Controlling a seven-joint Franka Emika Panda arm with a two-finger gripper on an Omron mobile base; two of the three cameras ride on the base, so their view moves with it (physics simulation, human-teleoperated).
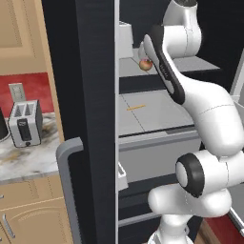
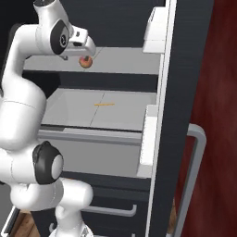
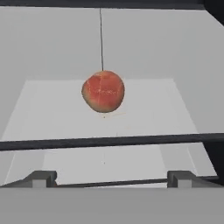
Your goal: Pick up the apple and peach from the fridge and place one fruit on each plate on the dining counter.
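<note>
Fridge door (image 1: 90,95) stood nearest in the left base view, a red-orange fruit (image 1: 146,64) on the shelf beyond. Right base view: the fruit (image 2: 85,61) sat just ahead of the gripper (image 2: 88,48). Hand view: the gripper (image 3: 111,178) was spread wide, the fruit (image 3: 103,91) centred ahead, untouched.

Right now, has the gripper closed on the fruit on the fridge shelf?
No. In the hand view the red-orange fruit sits on the grey shelf ahead of the gripper, fingertips wide apart.

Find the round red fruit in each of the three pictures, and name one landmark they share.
Left base view: the fruit sits upper middle, beside the arm.
Right base view: upper left, just under the hand.
Hand view: centre, slightly above the middle.
Shared landmark: the grey fridge shelf it rests on.
</note>
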